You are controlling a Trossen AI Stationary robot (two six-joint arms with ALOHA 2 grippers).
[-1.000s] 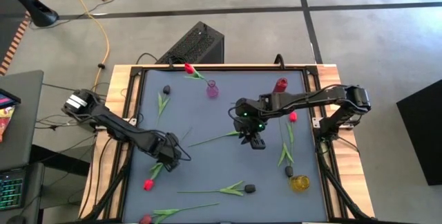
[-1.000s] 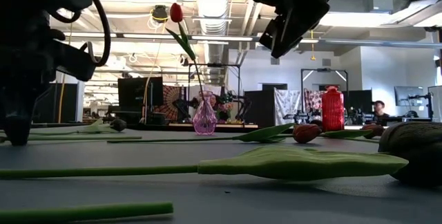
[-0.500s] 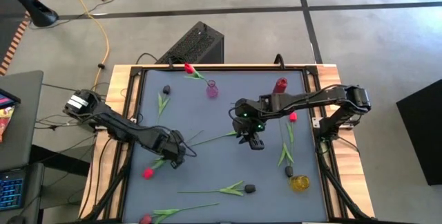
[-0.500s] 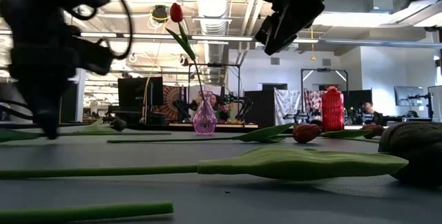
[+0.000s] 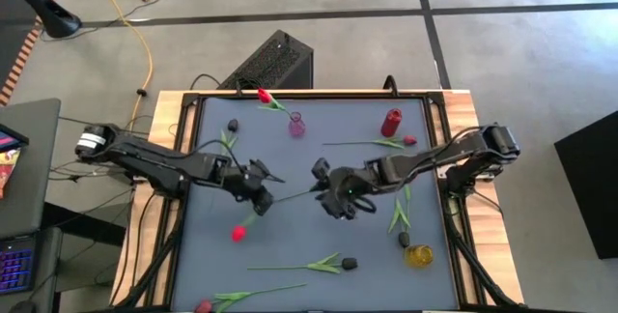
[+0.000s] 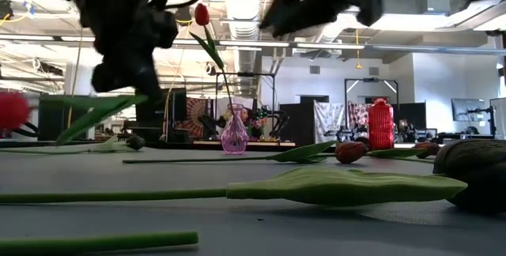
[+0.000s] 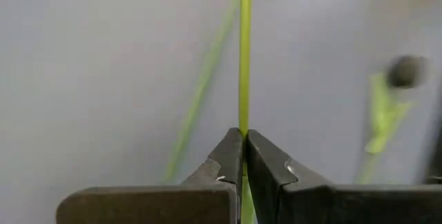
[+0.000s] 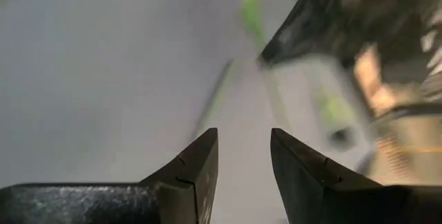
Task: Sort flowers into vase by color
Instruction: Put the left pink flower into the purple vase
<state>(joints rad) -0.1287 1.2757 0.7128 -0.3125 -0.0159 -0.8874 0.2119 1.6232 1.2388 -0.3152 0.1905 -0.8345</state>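
— What carries everything here?

— A dark grey table top with a pale wooden rim point(image 5: 290, 245), seen from above. Both dark arms reach in toward its middle.

— Where is the left gripper, and what are its fingers doing?

— The left gripper point(image 5: 259, 180) is above the middle of the table, toward the left edge. In its wrist view the two dark fingers point(image 7: 231, 156) are pressed together on a thin green stem, so it is pinching the bright red tulip point(image 5: 238, 233), whose head hangs out past the gripper toward the near left. In the low view that red head point(image 6: 11, 109) shows off the surface, with a green leaf beside it.

— And the right gripper?

— The right gripper point(image 5: 335, 200) sits just right of the table's middle, near the left one. Its wrist view shows the fingers point(image 8: 193, 169) spread apart with bare table between them, holding nothing.

— Where are the vases?

— A small pink glass vase point(image 5: 296, 126) stands near the far edge with a red tulip point(image 5: 265, 96) in it. A red ribbed bottle vase point(image 5: 390, 120) stands near the far right corner. A low yellow glass vase point(image 5: 418, 255) is at the near right corner.

— And the loose flowers?

— A black-headed tulip point(image 5: 349, 263) lies near the near edge, another black-headed one point(image 5: 232, 126) near the far left corner, a dark maroon one point(image 5: 409, 141) beside the red bottle, and a red one point(image 5: 203, 305) at the near edge.
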